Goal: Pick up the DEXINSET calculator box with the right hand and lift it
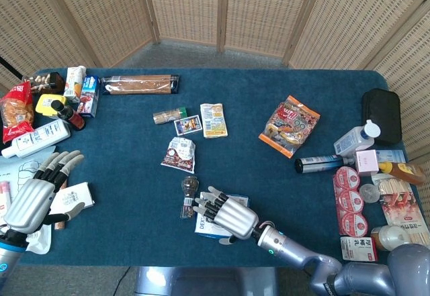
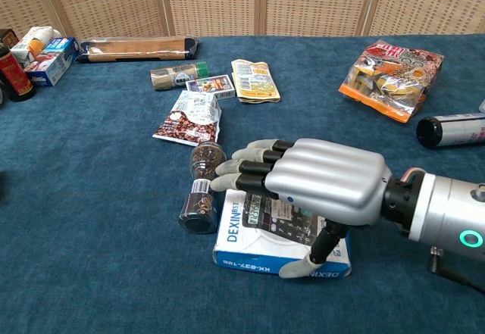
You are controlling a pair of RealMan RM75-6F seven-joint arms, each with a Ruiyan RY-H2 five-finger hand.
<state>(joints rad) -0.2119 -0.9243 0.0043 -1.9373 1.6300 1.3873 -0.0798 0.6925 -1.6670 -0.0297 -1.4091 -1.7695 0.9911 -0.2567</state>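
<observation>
The DEXINSET calculator box is white and blue and lies flat near the table's front edge; in the head view the DEXINSET calculator box is mostly covered. My right hand is spread over its top, fingers reaching past the far left corner. The thumb tip sits at the box's near side. The fingers are apart and have not closed on the box. From the head camera, my right hand appears low in the middle. My left hand stays open at the far left, holding nothing.
A dark pepper grinder lies just left of the box, close to my right fingertips. A coffee sachet and snack packets lie further back. Bottles and cups crowd the right side, and more goods the left.
</observation>
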